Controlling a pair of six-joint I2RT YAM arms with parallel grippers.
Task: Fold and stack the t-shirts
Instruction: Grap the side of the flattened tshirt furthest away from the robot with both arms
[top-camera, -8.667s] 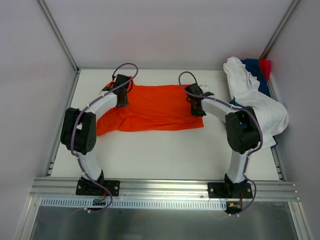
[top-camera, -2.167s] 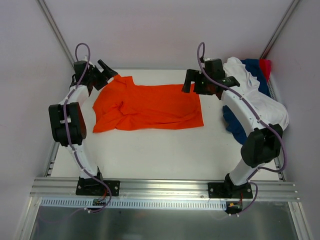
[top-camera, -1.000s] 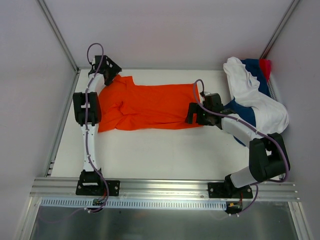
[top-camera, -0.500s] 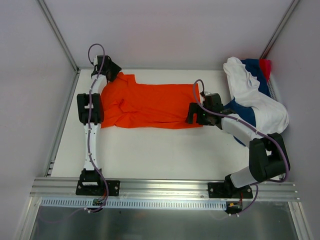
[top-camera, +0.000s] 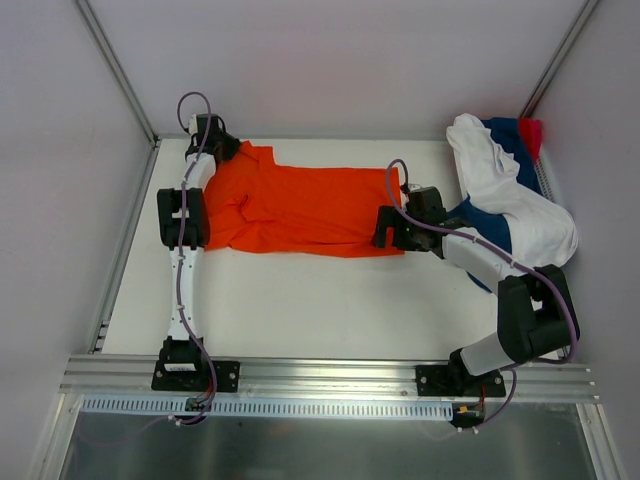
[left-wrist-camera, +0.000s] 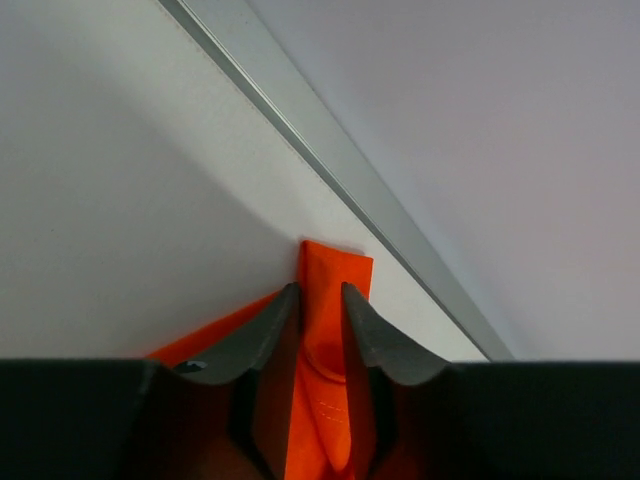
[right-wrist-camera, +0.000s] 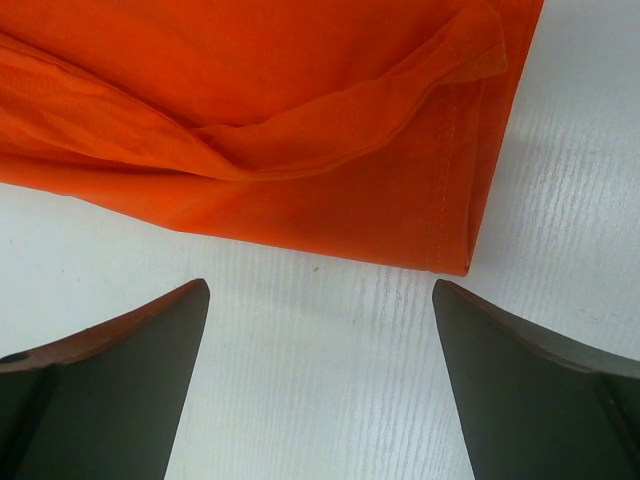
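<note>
My left jaws pinch a corner of the orange t-shirt (left-wrist-camera: 335, 268) between them; my right jaws stand wide apart, its hem corner just ahead.

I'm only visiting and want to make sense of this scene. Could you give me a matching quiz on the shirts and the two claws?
Things:
1. orange t-shirt
2. white t-shirt
3. left gripper
4. right gripper

States:
A. wide open, near an orange hem
B. spread out in the middle
C. pinching an orange cloth corner
D. heaped at the far right

Pairs: 1-B, 2-D, 3-C, 4-A
</note>
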